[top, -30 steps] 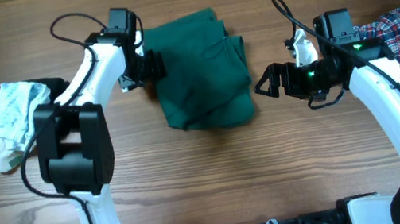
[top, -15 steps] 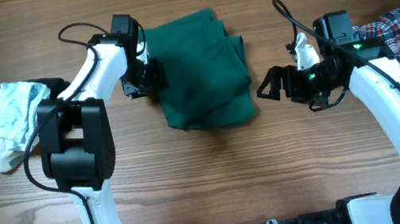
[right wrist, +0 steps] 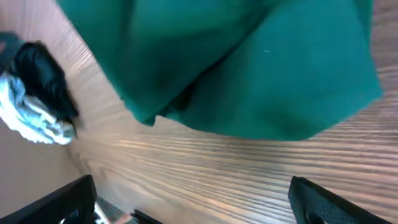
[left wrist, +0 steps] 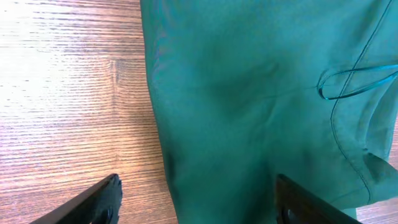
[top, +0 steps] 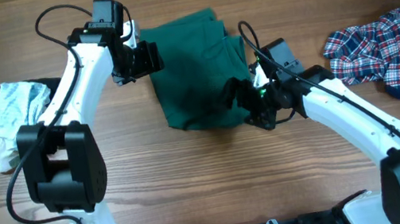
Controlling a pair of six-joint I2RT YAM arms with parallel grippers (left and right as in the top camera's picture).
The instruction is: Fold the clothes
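A folded dark green garment (top: 197, 68) lies on the wooden table at the upper middle. It fills most of the left wrist view (left wrist: 267, 93) and the top of the right wrist view (right wrist: 236, 62). My left gripper (top: 145, 59) is open and empty at the garment's left edge, its fingers astride that edge (left wrist: 193, 202). My right gripper (top: 243, 105) is open and empty at the garment's lower right corner, over bare wood (right wrist: 193, 199).
A crumpled red, white and blue plaid shirt (top: 391, 49) lies at the far right. A pile of pale blue, white and black clothes (top: 8, 118) lies at the far left, also showing in the right wrist view (right wrist: 34, 93).
My right arm has swung left from beside the plaid shirt to the green garment's lower right corner. My left gripper has risen straight up above the garment's left edge.
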